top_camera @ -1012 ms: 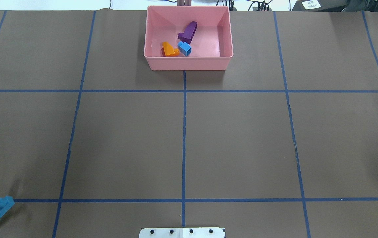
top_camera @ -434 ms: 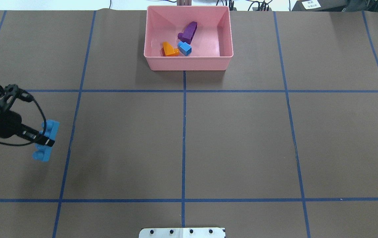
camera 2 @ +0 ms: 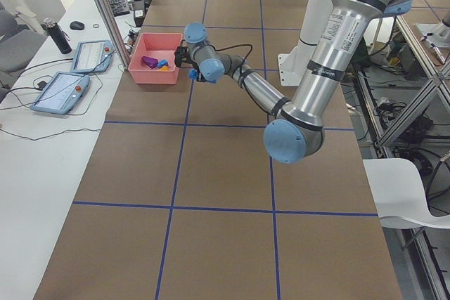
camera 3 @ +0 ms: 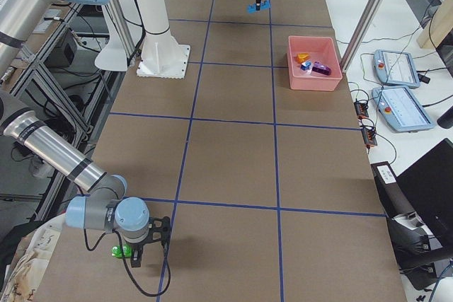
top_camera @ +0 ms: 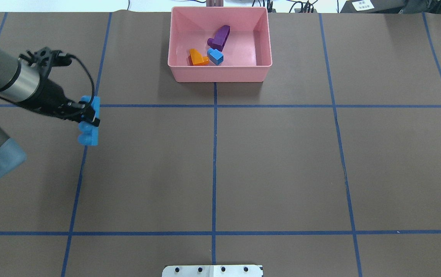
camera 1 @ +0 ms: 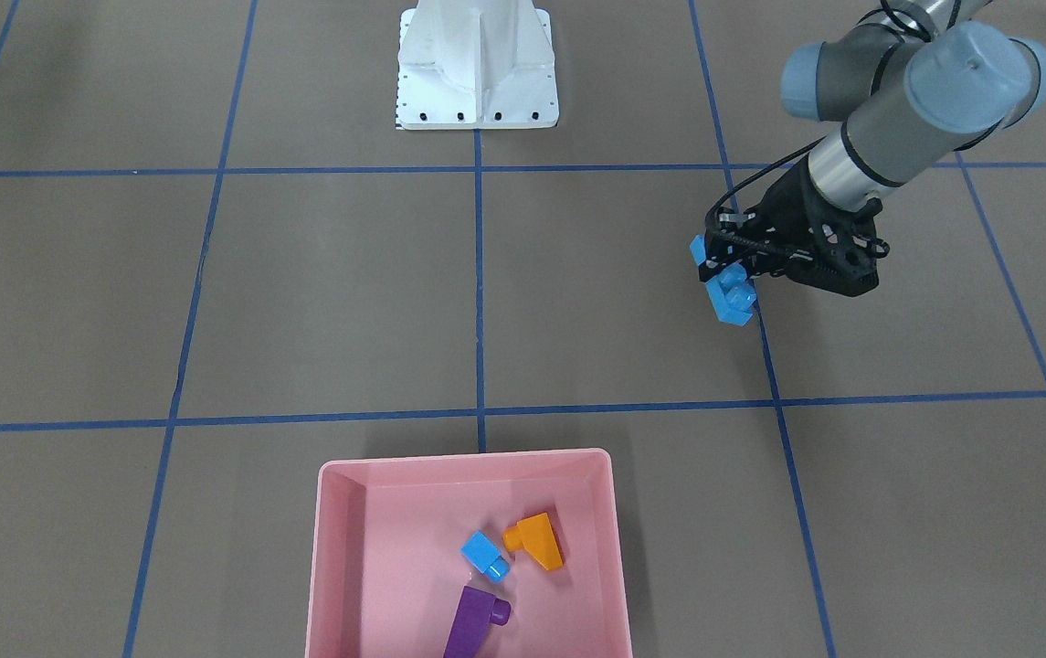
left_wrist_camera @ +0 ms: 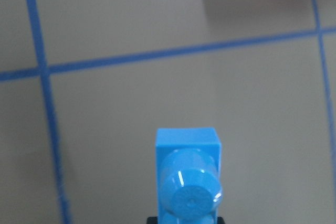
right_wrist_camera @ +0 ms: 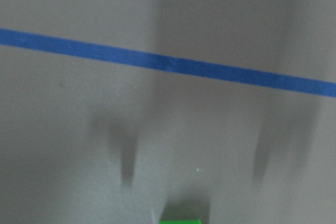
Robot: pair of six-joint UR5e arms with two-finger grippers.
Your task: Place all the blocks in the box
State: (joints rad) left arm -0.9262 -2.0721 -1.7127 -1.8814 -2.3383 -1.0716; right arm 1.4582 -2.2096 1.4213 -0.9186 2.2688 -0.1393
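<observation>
**Long blue bar held in the air, well apart from the box**
The left gripper point(top_camera: 90, 116) is clamped across the middle of the long blue bar point(top_camera: 88, 135), probably to keep it balanced and clear of the table point(top_camera: 282, 173) on the way to the pink box point(top_camera: 220, 73). An orange brick point(top_camera: 198, 57), a purple brick point(top_camera: 220, 36) and a small blue cube point(top_camera: 216, 56) lie in the box. The right gripper point(camera 3: 139, 251) stands by the green brick point(camera 3: 119, 251), and it is fully open. No writing is readable.
</observation>
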